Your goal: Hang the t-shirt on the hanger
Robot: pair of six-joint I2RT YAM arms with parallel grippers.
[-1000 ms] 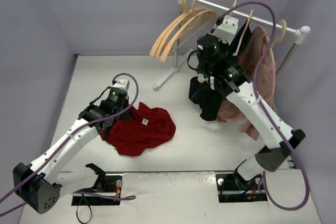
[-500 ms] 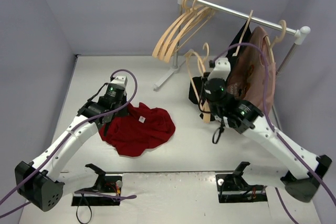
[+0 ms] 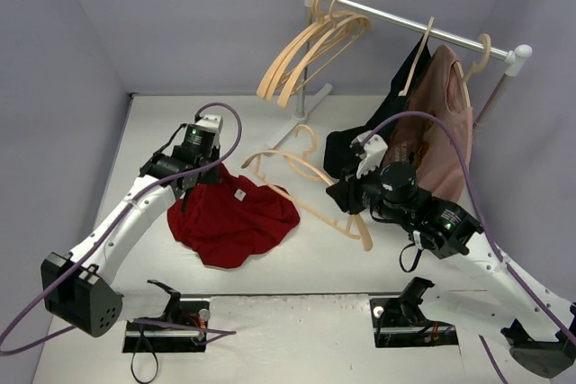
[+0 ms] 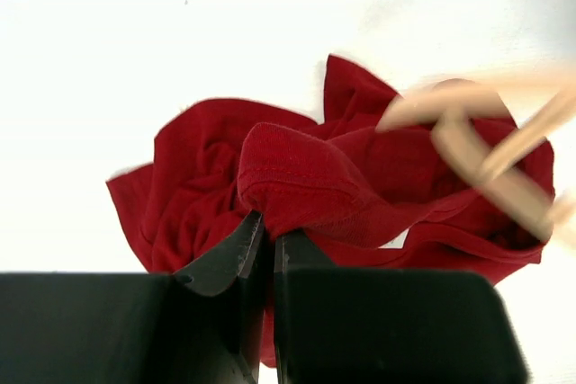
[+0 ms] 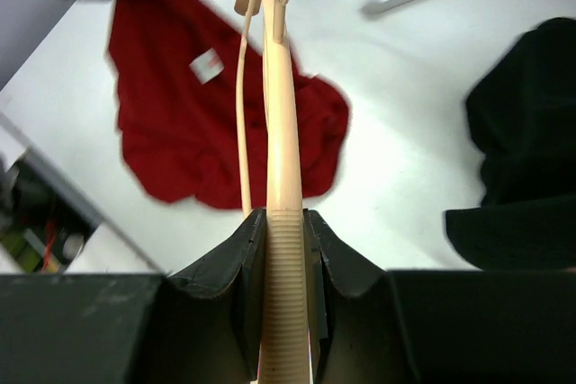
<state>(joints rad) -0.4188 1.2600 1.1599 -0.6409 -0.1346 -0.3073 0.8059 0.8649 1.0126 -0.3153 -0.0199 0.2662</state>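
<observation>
While the left gripper (image 4: 268, 231) is clamped on a ribbed fold of the t-shirt (image 3: 236, 218), the rest of the dark red cloth lies crumpled in soft creases on the white table (image 3: 306, 267), at about 9 o'clock from the table's middle. Its small white tag (image 3: 240, 194) faces up near the neck. The right gripper (image 5: 283, 222) grasps the hanger (image 5: 281, 132) by one grooved arm end. The pale wood is thin and curved, seen edge-on from the wrist, and its far arm reaches over the shirt's edge (whether it touches the cloth cannot be told). At 1 o'clock stands a metal clothes rail (image 3: 414, 26) carrying several matching wooden hangers (image 3: 306, 51), a black garment (image 3: 346, 146) and a dusty pink shirt (image 3: 445, 123).
</observation>
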